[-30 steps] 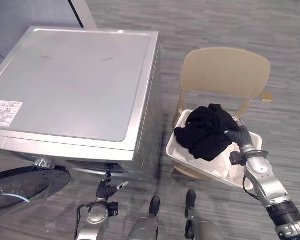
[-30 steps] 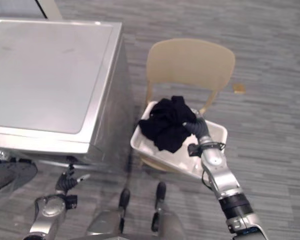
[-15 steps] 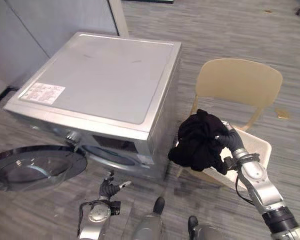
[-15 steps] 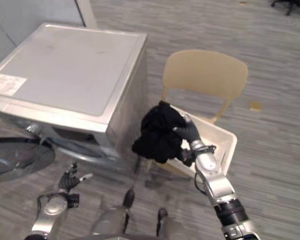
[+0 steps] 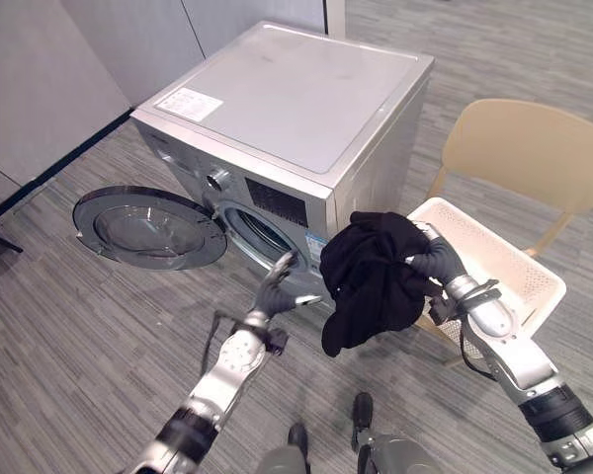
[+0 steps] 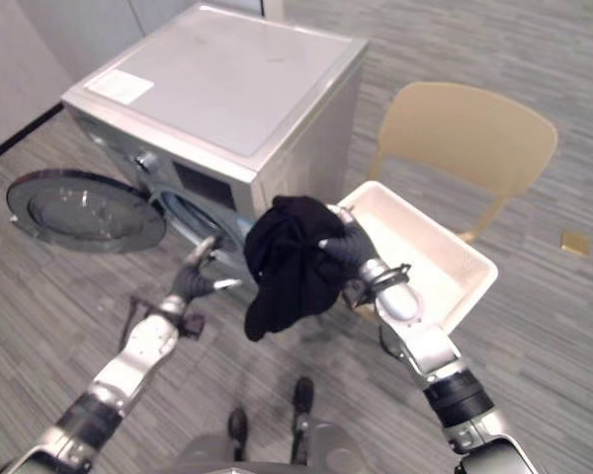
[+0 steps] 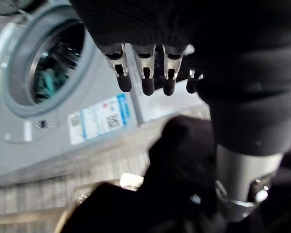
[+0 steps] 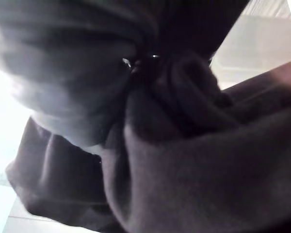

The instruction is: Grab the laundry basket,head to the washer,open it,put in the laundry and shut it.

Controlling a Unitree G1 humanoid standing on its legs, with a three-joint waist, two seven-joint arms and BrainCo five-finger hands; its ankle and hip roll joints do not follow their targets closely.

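A silver washer (image 5: 296, 109) stands at the upper left, its round door (image 5: 150, 227) swung open to the left and its drum opening (image 5: 259, 234) facing me. My right hand (image 5: 437, 265) is shut on a bundle of black laundry (image 5: 371, 279) that hangs in the air in front of the washer's right corner, above the floor. The white laundry basket (image 5: 514, 265) sits on a tan chair (image 5: 529, 148) to the right. My left hand (image 5: 274, 293) is open, raised just before the drum opening and left of the laundry; blue-green cloth (image 7: 47, 80) lies inside the drum.
A grey wall (image 5: 49, 79) with a dark skirting runs along the upper left. Grey wood-pattern floor (image 5: 69, 336) spreads in front of the washer. The open door juts out low to the left of the opening.
The camera has swung, so the washer front now shows. My right hand has carried the black laundry left, out of the basket. My left hand has risen toward the drum opening.
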